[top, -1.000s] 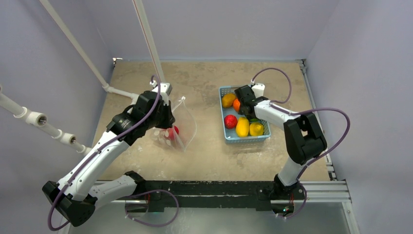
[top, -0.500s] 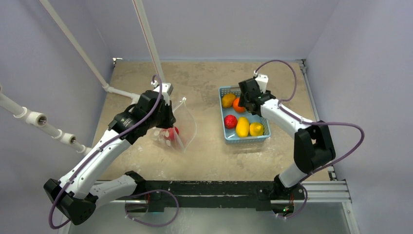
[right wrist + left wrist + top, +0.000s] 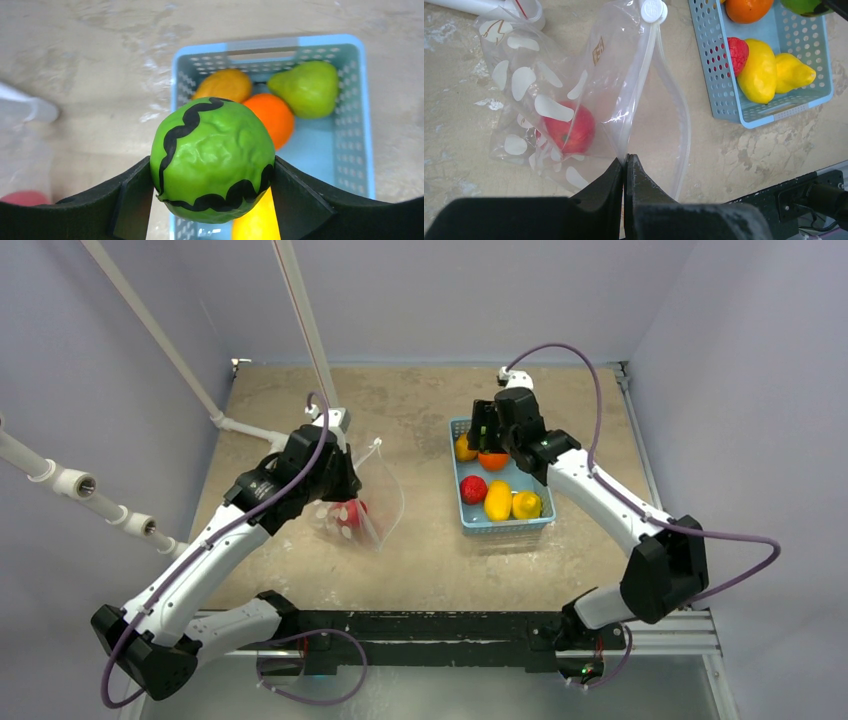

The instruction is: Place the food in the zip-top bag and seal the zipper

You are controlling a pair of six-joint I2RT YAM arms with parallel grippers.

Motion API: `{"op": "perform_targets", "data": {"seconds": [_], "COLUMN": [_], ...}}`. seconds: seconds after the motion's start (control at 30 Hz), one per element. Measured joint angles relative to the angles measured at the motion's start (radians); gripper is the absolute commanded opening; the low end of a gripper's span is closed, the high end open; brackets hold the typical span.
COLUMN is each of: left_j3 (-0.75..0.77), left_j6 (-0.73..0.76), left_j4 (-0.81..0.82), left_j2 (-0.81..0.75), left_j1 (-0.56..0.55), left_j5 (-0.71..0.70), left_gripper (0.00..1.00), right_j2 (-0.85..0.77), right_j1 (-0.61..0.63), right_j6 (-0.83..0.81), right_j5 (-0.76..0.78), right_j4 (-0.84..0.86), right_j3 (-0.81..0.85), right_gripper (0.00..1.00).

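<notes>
The clear dotted zip-top bag (image 3: 559, 95) lies left of the basket with a red fruit (image 3: 570, 131) inside; it also shows in the top view (image 3: 362, 502). Its zipper strip (image 3: 644, 85) runs from a white slider (image 3: 652, 9), and the mouth gapes open. My left gripper (image 3: 625, 161) is shut on the bag's mouth edge. My right gripper (image 3: 212, 160) is shut on a green ball-shaped fruit with black wavy stripes (image 3: 212, 157), held above the basket's far end (image 3: 487, 430). Orange, green pear, yellow and red fruits lie in the basket.
The light-blue plastic basket (image 3: 456, 502) stands right of centre with an orange (image 3: 272, 117), a pear (image 3: 307, 87), a mango-like fruit (image 3: 225, 84), a strawberry (image 3: 473, 489) and yellow fruits (image 3: 498, 500). White pipes (image 3: 150, 335) cross the left side.
My right gripper rose out of the basket with the green striped fruit and moved toward the far left end. The left gripper and bag stayed still.
</notes>
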Motion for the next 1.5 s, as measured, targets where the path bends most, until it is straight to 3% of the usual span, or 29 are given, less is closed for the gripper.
{"op": "perform_targets", "data": {"seconds": [0.57, 1.23, 1.37, 1.5], "left_j3": [0.0, 0.002, 0.011, 0.029], "left_j6": [-0.088, -0.103, -0.103, -0.103], "left_j4": [0.002, -0.004, -0.016, -0.015], "left_j2": [0.039, 0.05, 0.05, 0.046], "left_j1": [0.0, 0.0, 0.0, 0.001], "left_j5": [-0.032, -0.044, -0.053, -0.049], "left_gripper": [0.0, 0.0, 0.0, 0.0], "right_j2": [-0.12, 0.029, 0.073, 0.117], "right_j1": [0.3, 0.451, 0.461, 0.477], "right_j6": [-0.125, -0.132, -0.127, -0.12], "right_j5": [-0.359, -0.41, -0.41, -0.41], "right_j4": [0.185, 0.274, 0.276, 0.291], "right_j3": [0.0, -0.021, -0.022, -0.022], "right_gripper": [0.19, 0.24, 0.31, 0.51]}}
